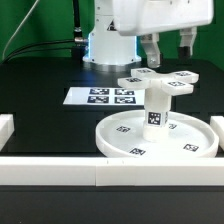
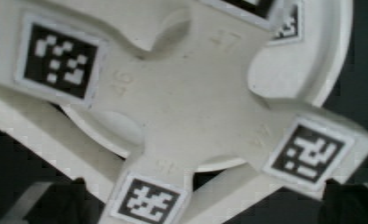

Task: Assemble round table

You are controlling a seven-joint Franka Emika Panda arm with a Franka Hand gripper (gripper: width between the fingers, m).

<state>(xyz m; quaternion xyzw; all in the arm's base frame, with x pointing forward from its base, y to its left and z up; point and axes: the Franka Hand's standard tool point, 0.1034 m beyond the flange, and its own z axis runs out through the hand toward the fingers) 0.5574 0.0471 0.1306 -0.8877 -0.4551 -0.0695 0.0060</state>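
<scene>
The large round disc [image 1: 120,140] lies on the black table at the exterior view's right. The short thick leg [image 1: 156,112] stands upright in its hub. The cross-shaped piece [image 1: 160,82] sits level on top of the leg. My gripper [image 1: 167,55] hangs just above the cross-shaped piece, its fingers spread apart and holding nothing. In the wrist view the cross-shaped piece [image 2: 181,90] fills most of the picture with its tagged arms, and the disc [image 2: 65,125] shows behind it. Only dark blurred finger shapes show at that view's edge.
The marker board [image 1: 105,96] lies flat at the exterior view's left of the disc. Long white border bars run along the front [image 1: 60,170] and the left [image 1: 5,130]. The robot's base [image 1: 108,45] stands at the back.
</scene>
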